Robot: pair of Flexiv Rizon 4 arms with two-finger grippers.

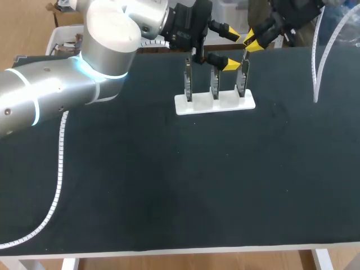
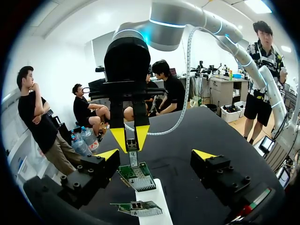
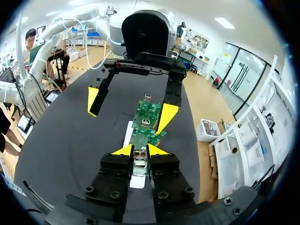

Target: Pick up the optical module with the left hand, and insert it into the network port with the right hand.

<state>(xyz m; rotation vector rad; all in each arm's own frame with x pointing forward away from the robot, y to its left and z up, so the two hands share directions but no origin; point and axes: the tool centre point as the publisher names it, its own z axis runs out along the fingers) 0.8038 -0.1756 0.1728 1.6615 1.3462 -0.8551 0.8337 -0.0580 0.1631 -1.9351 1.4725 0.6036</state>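
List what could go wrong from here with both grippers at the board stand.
1. Left gripper is open astride the stand's boards, close beside the right gripper: fingers could clash.
2. Right gripper is shut on the optical module in the end board; a skewed pull might tip the white stand.
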